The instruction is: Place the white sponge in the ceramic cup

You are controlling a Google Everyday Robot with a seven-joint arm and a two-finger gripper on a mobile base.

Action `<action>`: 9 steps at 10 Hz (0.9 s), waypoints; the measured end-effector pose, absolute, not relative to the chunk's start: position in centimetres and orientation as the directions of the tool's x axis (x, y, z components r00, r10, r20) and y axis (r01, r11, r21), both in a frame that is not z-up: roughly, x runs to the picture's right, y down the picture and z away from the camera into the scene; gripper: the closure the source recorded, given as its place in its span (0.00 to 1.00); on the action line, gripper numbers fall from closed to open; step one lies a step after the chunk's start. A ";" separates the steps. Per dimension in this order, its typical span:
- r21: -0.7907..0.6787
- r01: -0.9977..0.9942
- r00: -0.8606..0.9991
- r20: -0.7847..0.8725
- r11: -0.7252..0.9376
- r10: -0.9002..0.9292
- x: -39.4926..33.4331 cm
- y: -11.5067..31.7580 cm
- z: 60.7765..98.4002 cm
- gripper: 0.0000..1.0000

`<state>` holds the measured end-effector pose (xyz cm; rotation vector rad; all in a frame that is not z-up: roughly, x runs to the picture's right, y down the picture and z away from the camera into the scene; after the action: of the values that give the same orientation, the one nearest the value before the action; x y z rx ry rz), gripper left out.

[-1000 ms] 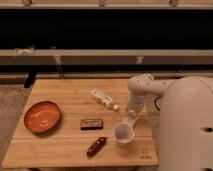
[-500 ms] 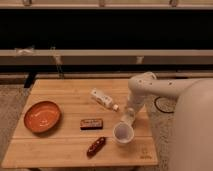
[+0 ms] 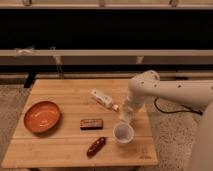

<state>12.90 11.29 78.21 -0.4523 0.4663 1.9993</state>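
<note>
The gripper (image 3: 125,116) is held just above and behind the ceramic cup (image 3: 123,133), near the front right of the wooden table (image 3: 65,150). Its hold cannot be told. The white sponge cannot be made out.

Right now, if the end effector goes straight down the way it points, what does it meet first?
Most likely the ceramic cup. The end effector hangs just above and behind the cup's rim, pointing down; depth is unclear, so it might instead meet the wooden table right behind the cup.
</note>
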 end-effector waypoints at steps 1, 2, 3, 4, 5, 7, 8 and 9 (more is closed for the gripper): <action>0.113 -0.895 -0.430 -0.482 -0.432 0.764 12.5 10.9 77.4 1.00; 0.091 -0.899 -0.419 -0.456 -0.428 0.785 12.3 10.5 76.4 1.00; 0.073 -0.901 -0.413 -0.441 -0.427 0.796 12.0 10.1 75.6 1.00; 0.050 -0.904 -0.404 -0.424 -0.424 0.811 11.6 9.7 74.7 1.00; 0.020 -0.908 -0.390 -0.406 -0.419 0.826 11.2 9.5 73.6 1.00; -0.025 -0.915 -0.366 -0.372 -0.403 0.853 10.7 8.9 71.5 1.00; -0.046 -0.917 -0.356 -0.357 -0.397 0.864 10.5 8.9 70.5 1.00; -0.062 -0.918 -0.349 -0.347 -0.392 0.871 10.2 9.1 69.9 1.00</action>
<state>10.24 9.08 69.91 -0.3888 0.1700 1.9390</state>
